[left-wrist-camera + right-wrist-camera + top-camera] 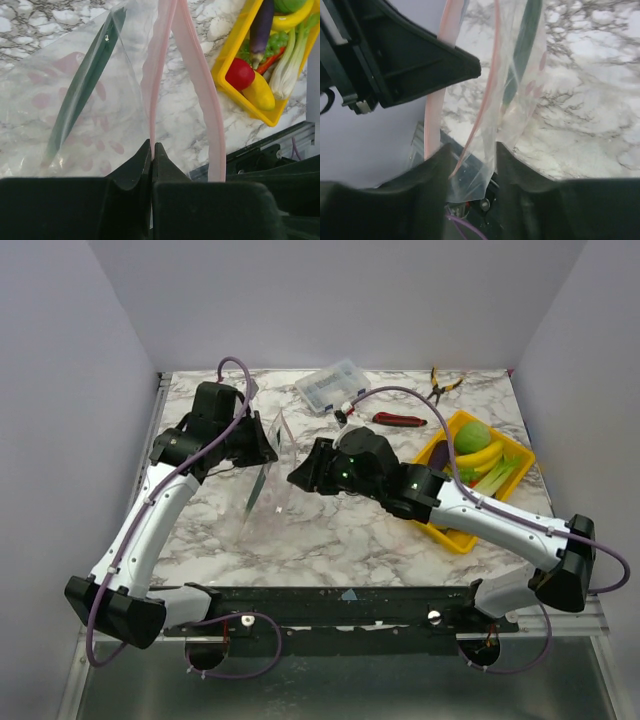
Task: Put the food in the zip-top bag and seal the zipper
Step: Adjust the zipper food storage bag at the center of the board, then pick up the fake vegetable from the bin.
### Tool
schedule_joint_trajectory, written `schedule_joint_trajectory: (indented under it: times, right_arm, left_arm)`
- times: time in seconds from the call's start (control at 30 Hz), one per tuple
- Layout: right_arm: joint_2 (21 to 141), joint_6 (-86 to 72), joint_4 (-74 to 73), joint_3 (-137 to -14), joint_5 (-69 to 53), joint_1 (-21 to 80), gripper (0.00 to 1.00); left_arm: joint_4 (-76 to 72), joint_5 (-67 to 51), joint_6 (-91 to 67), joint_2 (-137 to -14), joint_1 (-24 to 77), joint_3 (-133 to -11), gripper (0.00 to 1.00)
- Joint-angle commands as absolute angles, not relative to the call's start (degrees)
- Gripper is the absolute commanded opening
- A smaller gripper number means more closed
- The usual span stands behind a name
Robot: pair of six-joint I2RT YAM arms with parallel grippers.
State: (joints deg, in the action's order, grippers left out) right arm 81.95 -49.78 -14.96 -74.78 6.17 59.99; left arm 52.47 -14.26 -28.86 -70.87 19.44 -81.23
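above the marble table (330, 540), left gripper (152, 150) pinches the zipper (206, 100); right gripper (473, 150) stands parted.

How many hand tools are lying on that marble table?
2. A red-handled tool lies just beyond the right arm, beside the yellow tray; yellow-handled pliers lie at the table's back edge. Others may be hidden under the arms.
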Motion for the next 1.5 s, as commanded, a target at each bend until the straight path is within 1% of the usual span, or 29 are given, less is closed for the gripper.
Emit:
schedule_joint_trajectory:
  times: [0.0,0.17,0.23,0.27,0.33,0.43,0.5,0.53,0.6,0.77,0.87,0.9,0.97,1.17,1.33,1.47]
  right_arm:
    - [78.17,-42.62,-28.96,-78.45,17.63,59.95,0.52]
    - [70.2,-40.26,-38.5,-76.55,34.05,59.75,0.89]
    - [66.79,-40.57,-40.84,-74.26,38.33,58.02,0.99]
    - [65.03,-41.01,-42.0,-73.0,39.52,56.33,1.0]
    - [61.88,-41.16,-42.64,-70.03,38.76,50.87,1.0]
    - [58.82,-41.61,-42.57,-65.3,36.77,39.9,1.0]
    - [59.1,-41.94,-43.05,-63.38,33.86,31.76,0.99]
    - [59.69,-41.96,-43.09,-62.36,31.82,27.19,0.98]
    - [61.81,-41.56,-42.72,-60.62,27.63,19.05,0.93]
    - [67.31,-42.07,-40.7,-57.79,25.48,7.42,0.73]
    - [69.7,-41.72,-37.18,-56.31,24.72,2.19,0.71]
    - [70.39,-41.3,-35.1,-55.61,23.46,0.51,0.68]
    - [72.21,-41.19,-32.71,-55.49,22.59,-2.1,0.68]
    - [77.06,-41.24,-30.51,-55.78,22.66,-6.29,0.68]
    - [78.13,-40.19,-26.93,-53.34,19.18,-9.06,0.68]
    - [78.4,-38.97,-26.01,-52.33,18.65,-10.99,0.68]
  left_arm:
    - [46.95,-20.99,-26.72,-72.08,20.51,-79.53,0.0]
    - [45.72,-22.65,-25.6,-73.62,21.31,-78.34,0.0]
    - [45.06,-23.8,-25.27,-73.87,21.49,-77.58,0.0]
    - [44.81,-24.1,-25.16,-73.87,21.73,-77.11,0.0]
    - [44.08,-24.71,-24.96,-73.77,21.94,-76.07,0.0]
    - [43.7,-25.6,-24.83,-73.58,21.97,-74.99,0.0]
    - [43.37,-25.75,-24.79,-73.06,21.97,-74.31,0.0]
    - [43.14,-25.76,-24.7,-72.76,21.96,-73.83,0.0]
    - [42.9,-25.59,-24.53,-72.2,21.97,-73.08,0.0]
    - [42.3,-25.99,-24.43,-70.93,21.93,-71.74,0.0]
    - [41.9,-26.61,-24.52,-70.47,21.93,-71.33,0.0]
    - [41.84,-26.71,-24.52,-70.47,22.03,-71.2,0.0]
    - [41.67,-27.02,-24.52,-70.3,22.02,-71.1,0.0]
    - [41.46,-27.41,-24.61,-70.02,22.01,-70.76,0.0]
    - [41.31,-27.63,-24.61,-69.78,22.14,-70.66,0.0]
    - [41.37,-27.25,-24.41,-69.49,22.38,-70.74,0.0]
